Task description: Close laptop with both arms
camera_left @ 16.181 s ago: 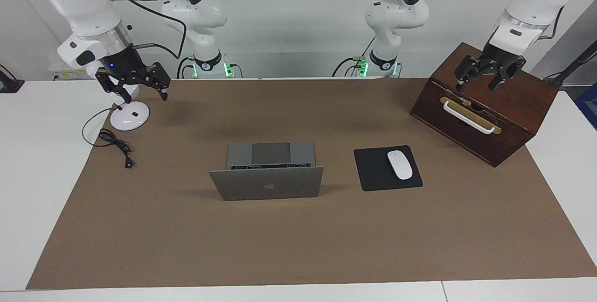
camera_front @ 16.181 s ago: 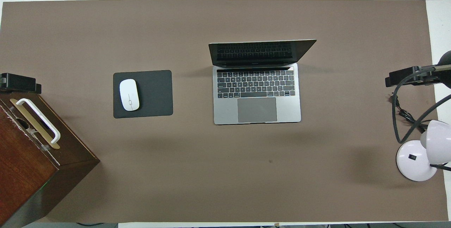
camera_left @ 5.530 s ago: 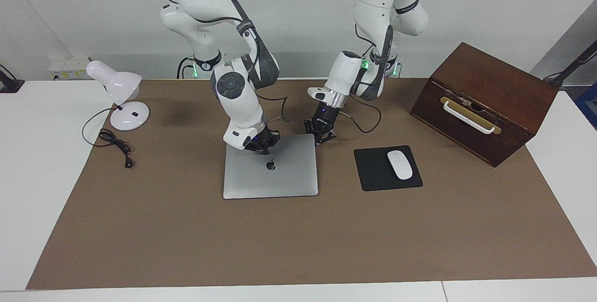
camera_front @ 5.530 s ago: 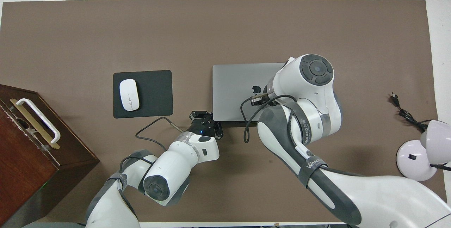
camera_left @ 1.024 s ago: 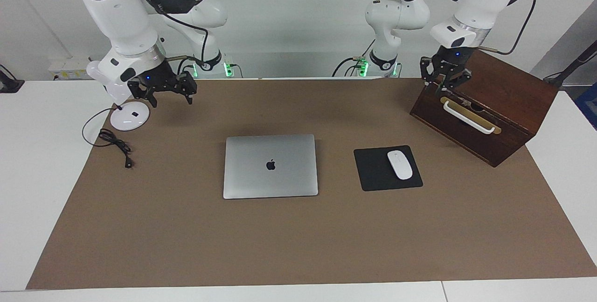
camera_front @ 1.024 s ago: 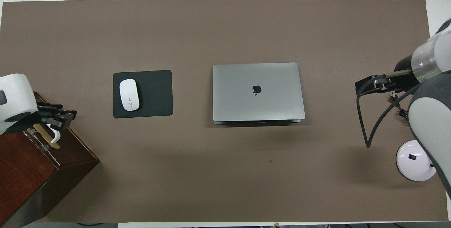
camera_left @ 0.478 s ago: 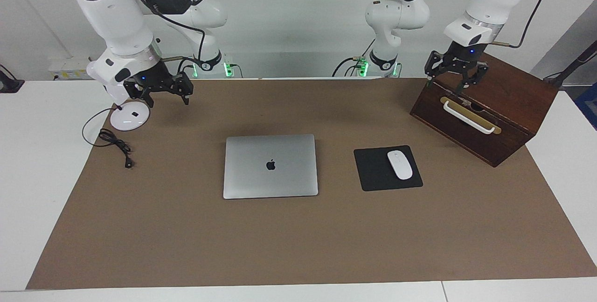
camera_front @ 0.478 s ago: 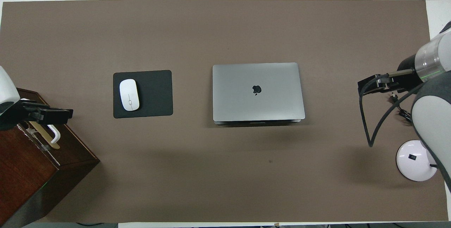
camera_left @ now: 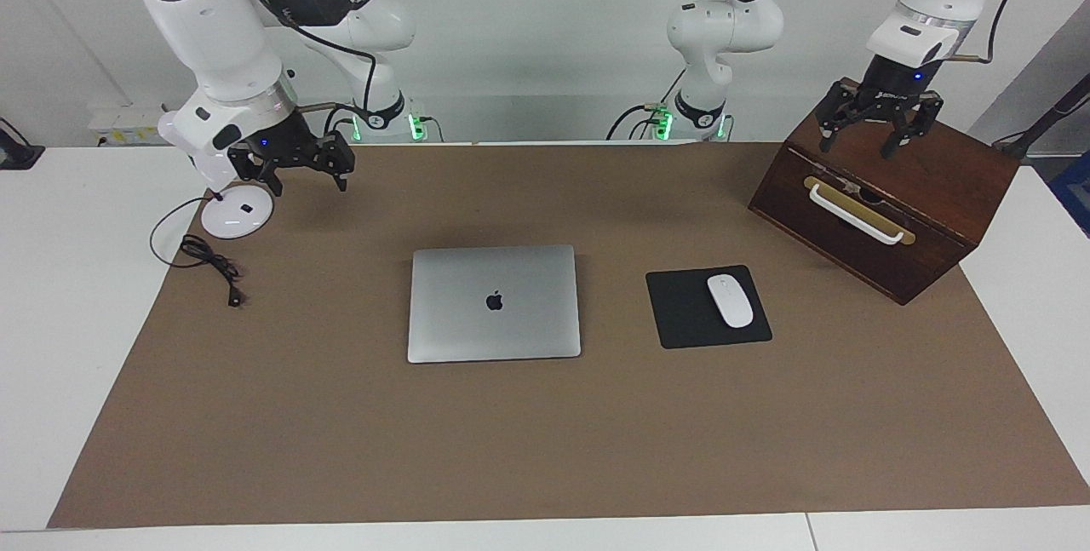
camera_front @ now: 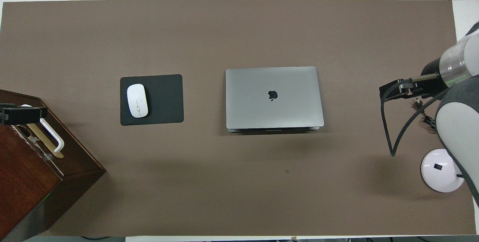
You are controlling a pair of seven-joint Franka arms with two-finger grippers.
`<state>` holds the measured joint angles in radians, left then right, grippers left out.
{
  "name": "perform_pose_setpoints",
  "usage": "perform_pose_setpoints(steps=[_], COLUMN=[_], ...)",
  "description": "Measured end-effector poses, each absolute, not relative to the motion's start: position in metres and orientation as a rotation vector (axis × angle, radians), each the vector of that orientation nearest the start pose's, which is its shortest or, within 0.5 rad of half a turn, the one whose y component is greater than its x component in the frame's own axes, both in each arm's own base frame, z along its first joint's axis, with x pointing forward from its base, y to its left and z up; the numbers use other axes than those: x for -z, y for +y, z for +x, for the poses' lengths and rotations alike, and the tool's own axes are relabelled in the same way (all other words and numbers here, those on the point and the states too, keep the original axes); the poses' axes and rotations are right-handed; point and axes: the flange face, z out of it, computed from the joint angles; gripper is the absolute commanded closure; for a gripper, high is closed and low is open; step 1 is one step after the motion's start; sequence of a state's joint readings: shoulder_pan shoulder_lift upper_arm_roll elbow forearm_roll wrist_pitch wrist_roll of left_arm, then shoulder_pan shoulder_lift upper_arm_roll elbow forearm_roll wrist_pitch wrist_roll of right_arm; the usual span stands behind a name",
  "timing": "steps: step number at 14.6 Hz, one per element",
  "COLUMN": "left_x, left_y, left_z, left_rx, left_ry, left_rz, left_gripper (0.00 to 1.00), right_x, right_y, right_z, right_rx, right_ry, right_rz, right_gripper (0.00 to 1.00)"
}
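The silver-grey laptop [camera_left: 494, 302] lies almost shut, its lid still slightly ajar, in the middle of the brown mat, apple logo up; it also shows in the overhead view [camera_front: 273, 96]. My left gripper [camera_left: 870, 138] hangs open and empty in the air over the top of the wooden box [camera_left: 903, 168]; in the overhead view my left gripper [camera_front: 20, 115] is at the edge. My right gripper [camera_left: 298, 176] hangs open and empty in the air beside the white lamp base [camera_left: 237, 215], well apart from the laptop; it also shows in the overhead view [camera_front: 397, 88].
A white mouse [camera_left: 730, 301] lies on a black mouse pad [camera_left: 681, 317] beside the laptop, toward the left arm's end. The box has a white handle [camera_left: 851, 212]. A black cable [camera_left: 209, 261] lies by the lamp.
My left gripper has moved up and outward, from over the box's front edge to over its top. My right gripper has barely shifted. The laptop has not moved.
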<state>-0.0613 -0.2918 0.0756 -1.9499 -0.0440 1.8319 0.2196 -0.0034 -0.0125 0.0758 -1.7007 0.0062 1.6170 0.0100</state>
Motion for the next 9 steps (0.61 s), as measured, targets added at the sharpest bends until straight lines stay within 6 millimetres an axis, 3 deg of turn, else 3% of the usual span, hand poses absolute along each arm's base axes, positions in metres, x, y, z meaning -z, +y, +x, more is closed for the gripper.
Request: perform_pose_setpoints(steps=[4,9], left_x=[-0.620,-0.657], left_y=[0.008,0.008], left_z=[0.483,0.498], left_rx=[0.260,0.181], left_ry=[0.301,0.219], left_rz=[-3.164,-3.166], left_gripper=[0.00,0.00], right_x=[-0.574,-0.574], right_y=[0.041,0.040], right_z=[0.548,0.549], right_rx=[-0.111,-0.102], right_ry=[-0.100,-0.105], right_rz=[-3.137,-3.157], right_gripper=[0.00,0.00])
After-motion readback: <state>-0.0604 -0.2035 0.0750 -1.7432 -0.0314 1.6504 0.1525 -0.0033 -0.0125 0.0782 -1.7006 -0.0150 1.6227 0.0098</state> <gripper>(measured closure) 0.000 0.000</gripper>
